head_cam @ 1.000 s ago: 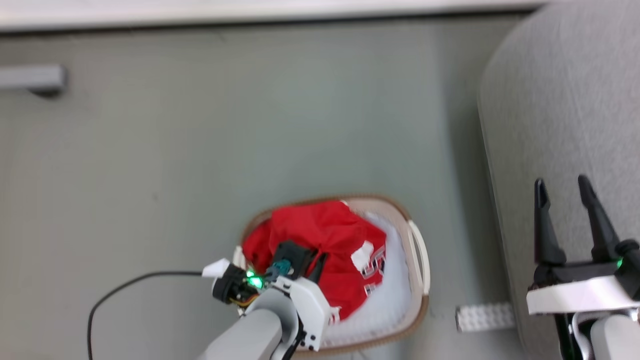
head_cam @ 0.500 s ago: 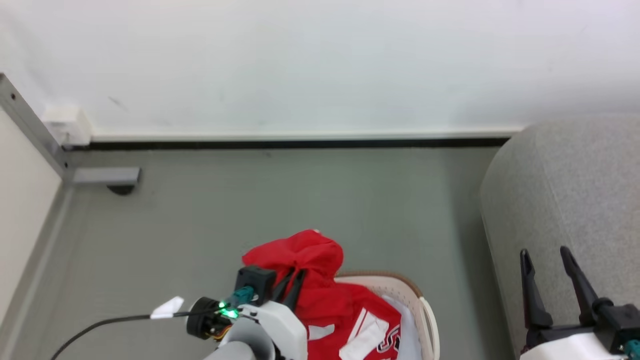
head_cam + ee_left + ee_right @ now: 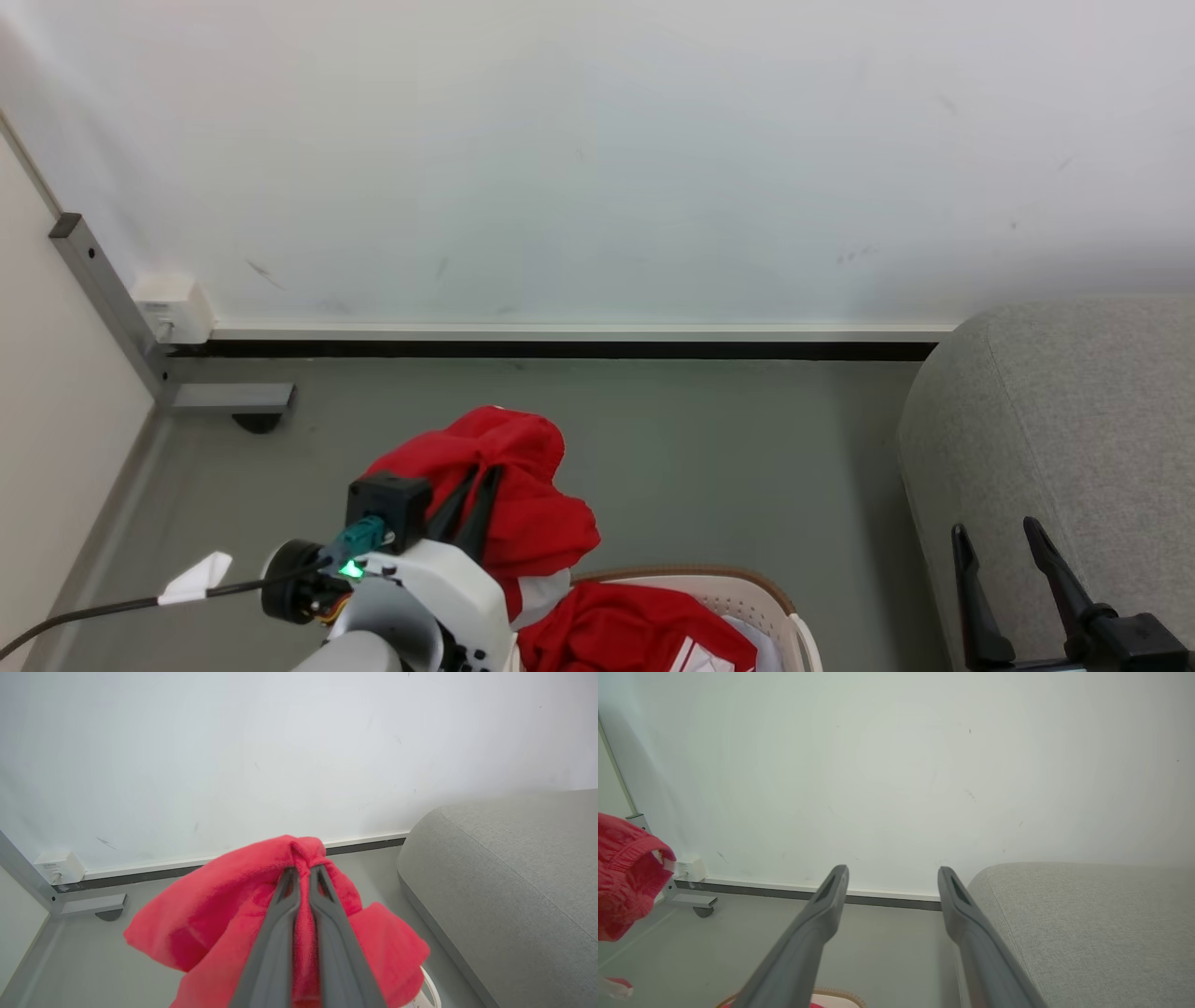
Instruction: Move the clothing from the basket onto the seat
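Red clothing [image 3: 541, 523] clamped in the tightly pinched left gripper [image 3: 483, 472], up above the basket [image 3: 738, 597] (right gripper [image 3: 994, 530] splayed wide, empty).

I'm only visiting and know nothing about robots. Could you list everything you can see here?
clothing: count unclear, bright red; a bunch held up over the basket, more lying in it
basket: one, cream with brown rim; on the floor
seat: one, light grey; right
wall: white; behind
floor: grey
metal frame: one, grey; left corner
box: one, white; low on wall
cable: one, black; lower left
left gripper: dark fingers, shut on clothing
right gripper: dark fingers, open, empty
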Controlling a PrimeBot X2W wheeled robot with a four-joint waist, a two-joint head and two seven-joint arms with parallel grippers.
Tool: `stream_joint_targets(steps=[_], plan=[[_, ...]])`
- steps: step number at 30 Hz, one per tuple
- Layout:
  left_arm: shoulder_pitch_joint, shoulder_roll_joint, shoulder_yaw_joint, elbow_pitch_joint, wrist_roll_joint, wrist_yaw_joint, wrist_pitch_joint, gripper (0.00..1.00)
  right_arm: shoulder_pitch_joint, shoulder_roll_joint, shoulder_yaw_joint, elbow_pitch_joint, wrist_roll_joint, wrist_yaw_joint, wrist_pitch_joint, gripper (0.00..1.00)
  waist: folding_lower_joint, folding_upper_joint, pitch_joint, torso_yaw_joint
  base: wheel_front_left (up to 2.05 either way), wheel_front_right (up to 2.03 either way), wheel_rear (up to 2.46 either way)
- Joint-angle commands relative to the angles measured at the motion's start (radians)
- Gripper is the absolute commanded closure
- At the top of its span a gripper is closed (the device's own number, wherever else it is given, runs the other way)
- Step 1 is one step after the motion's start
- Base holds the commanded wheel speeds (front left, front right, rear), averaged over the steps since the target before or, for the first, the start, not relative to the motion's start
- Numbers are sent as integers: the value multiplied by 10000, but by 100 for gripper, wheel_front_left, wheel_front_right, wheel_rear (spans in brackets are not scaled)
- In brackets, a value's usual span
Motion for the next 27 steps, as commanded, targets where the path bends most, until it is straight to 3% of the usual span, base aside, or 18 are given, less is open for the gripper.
stream_joint_targets(steps=[1,12,27], plan=[[181,158,44,-203,-9,103,77,100,150,-7,23,32,-118,-21,-2,0,2,0,-56,49,0,0,0],[118,460,4,-1009,115,366,401,100,-46,-8,950,-80,-243,-21,-2,0,2,0,-221,199,0,0,0],[-368,513,-229,-1743,349,401,758,100,-1724,-1022,5502,622,-75,-21,-2,0,2,0,-80,115,0,0,0]])
